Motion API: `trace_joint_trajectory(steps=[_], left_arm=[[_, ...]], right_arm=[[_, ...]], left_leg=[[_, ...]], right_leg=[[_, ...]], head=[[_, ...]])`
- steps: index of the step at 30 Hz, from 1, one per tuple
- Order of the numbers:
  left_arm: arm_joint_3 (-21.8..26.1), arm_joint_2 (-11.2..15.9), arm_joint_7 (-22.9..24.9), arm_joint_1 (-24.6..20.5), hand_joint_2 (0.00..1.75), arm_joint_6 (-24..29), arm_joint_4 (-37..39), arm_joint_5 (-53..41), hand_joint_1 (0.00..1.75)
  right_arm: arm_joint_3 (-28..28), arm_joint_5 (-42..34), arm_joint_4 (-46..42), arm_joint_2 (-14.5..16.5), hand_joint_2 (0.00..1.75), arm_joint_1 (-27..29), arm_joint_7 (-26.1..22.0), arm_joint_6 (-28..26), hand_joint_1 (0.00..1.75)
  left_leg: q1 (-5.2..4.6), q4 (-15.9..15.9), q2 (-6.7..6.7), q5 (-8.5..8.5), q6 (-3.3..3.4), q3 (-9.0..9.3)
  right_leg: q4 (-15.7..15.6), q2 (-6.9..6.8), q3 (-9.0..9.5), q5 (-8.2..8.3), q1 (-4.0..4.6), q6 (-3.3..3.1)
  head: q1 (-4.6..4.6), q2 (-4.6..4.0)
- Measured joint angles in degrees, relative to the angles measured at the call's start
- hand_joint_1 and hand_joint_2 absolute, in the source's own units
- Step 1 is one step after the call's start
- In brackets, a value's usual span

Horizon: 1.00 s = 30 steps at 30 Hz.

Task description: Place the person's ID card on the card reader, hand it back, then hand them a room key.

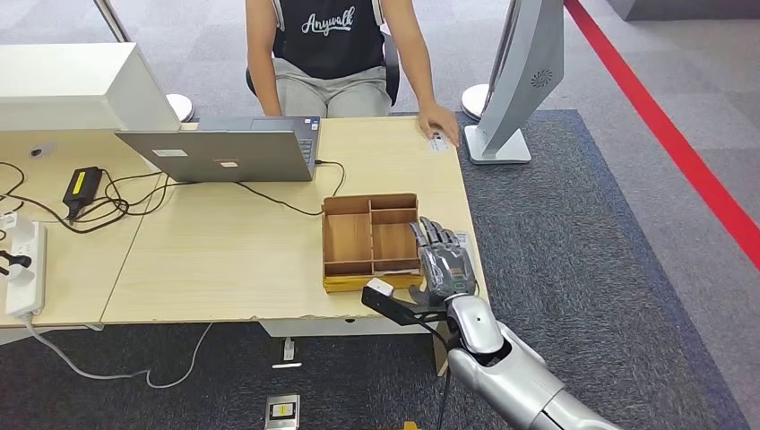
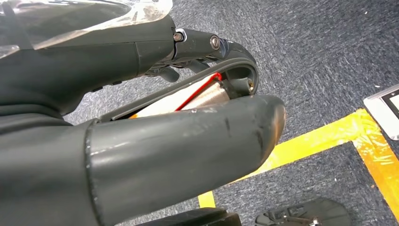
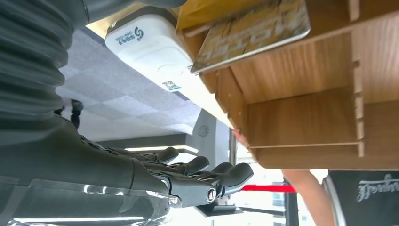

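Note:
The person's hand (image 1: 439,121) rests at the far right corner of the table, on a small card (image 1: 437,141). My right hand (image 1: 444,260) hovers over the right edge of a wooden compartment box (image 1: 326,242), fingers stretched out and apart (image 3: 188,174), holding nothing. A gold card (image 3: 254,33) lies in one compartment of the box (image 3: 301,117). The white card reader (image 3: 150,47) sits on the table just beside the box, close to my right hand. My left hand (image 2: 179,127) hangs over the carpet, its fingers (image 2: 235,61) open.
An open laptop (image 1: 224,148) stands at the back of the table (image 1: 224,260), with cables, a black charger (image 1: 81,184) and a power strip (image 1: 25,269) to the left. A white stand (image 1: 520,72) rises just off the table's right corner. Yellow floor tape (image 2: 329,136) lies below my left hand.

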Motion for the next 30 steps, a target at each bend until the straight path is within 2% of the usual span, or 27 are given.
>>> trace_joint_trajectory(steps=[12, 30], left_arm=[[0.0, 0.0, -0.4, -0.1, 0.00, 0.3, 0.0, 0.0, 0.00], [0.0, 0.1, -0.8, 0.2, 0.00, 0.4, 0.0, 1.1, 0.00]], right_arm=[[1.3, -2.4, 0.2, 2.1, 1.75, -0.5, -4.4, 3.3, 0.00], [3.3, -4.4, 2.4, 4.5, 1.75, -2.4, -6.0, 3.4, 0.00]], left_leg=[[0.00, 0.0, 0.00, 0.00, 0.00, -0.02], [0.00, 0.0, 0.00, 0.00, 0.00, -0.03]], right_leg=[[0.0, 0.00, 0.00, 0.00, 0.00, 0.00], [0.0, 0.00, 0.00, 0.00, 0.00, 0.00]], head=[[0.01, -0.01], [-0.01, 0.00]])
